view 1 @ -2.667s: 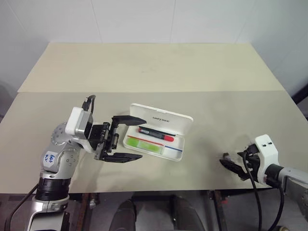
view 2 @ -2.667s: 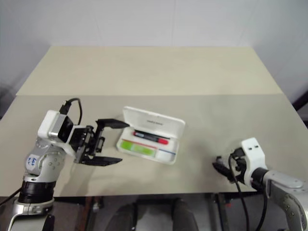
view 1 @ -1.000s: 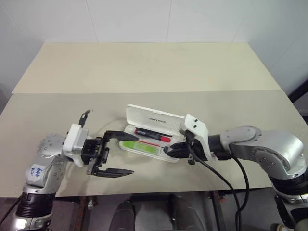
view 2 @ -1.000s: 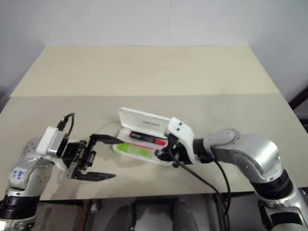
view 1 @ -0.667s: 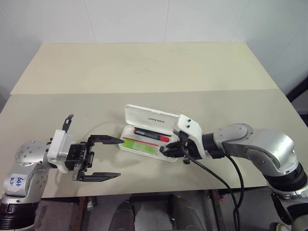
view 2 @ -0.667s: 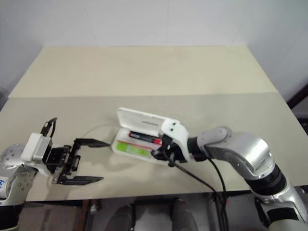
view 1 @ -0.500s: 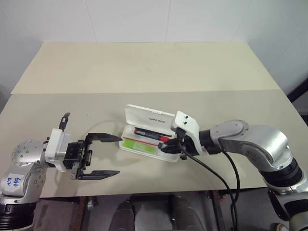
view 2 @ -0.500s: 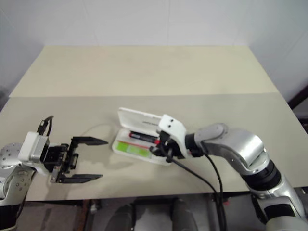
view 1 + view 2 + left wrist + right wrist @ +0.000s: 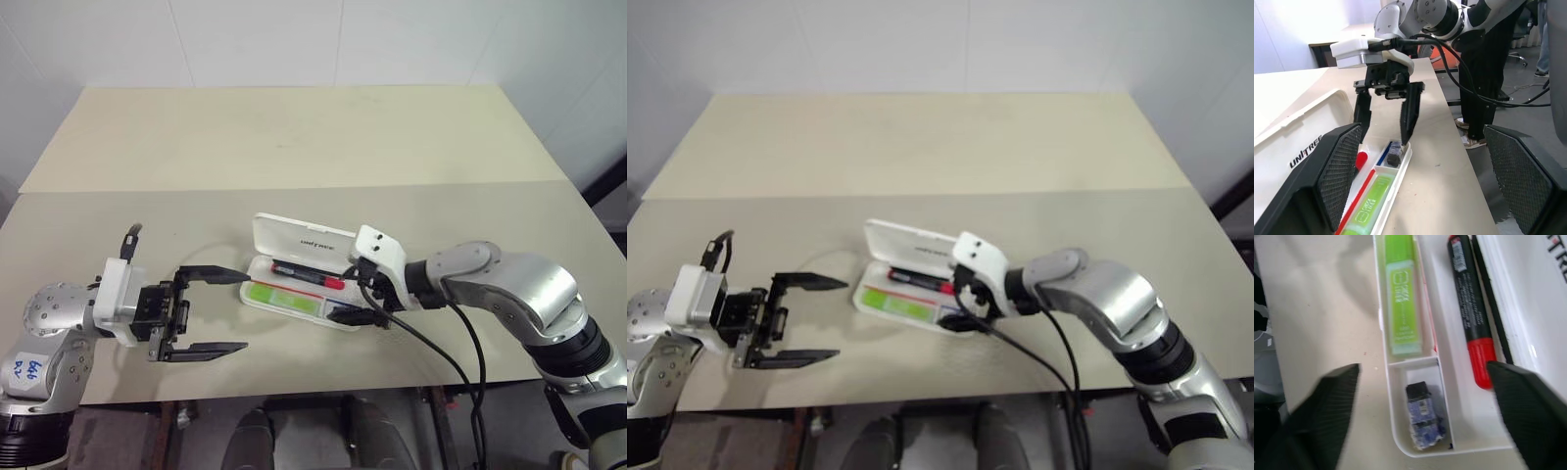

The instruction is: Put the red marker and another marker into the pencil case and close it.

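On a beige table (image 9: 294, 147), the flat white hinged plastic pencil case (image 9: 299, 279) lies open, holding the black red-capped marker (image 9: 1471, 308) on the far side, the light-green highlighter (image 9: 1400, 298) nearer, and a small dark object (image 9: 1422, 413) in its right end compartment. The right gripper (image 9: 1386, 115) hangs fingers spread over that end, holding nothing. The left gripper (image 9: 211, 308) is spread wide and empty, left of the case.

One open pencil case (image 9: 294, 262), one red marker (image 9: 1470, 313), one green highlighter (image 9: 1401, 303), one small dark object (image 9: 1422, 416)
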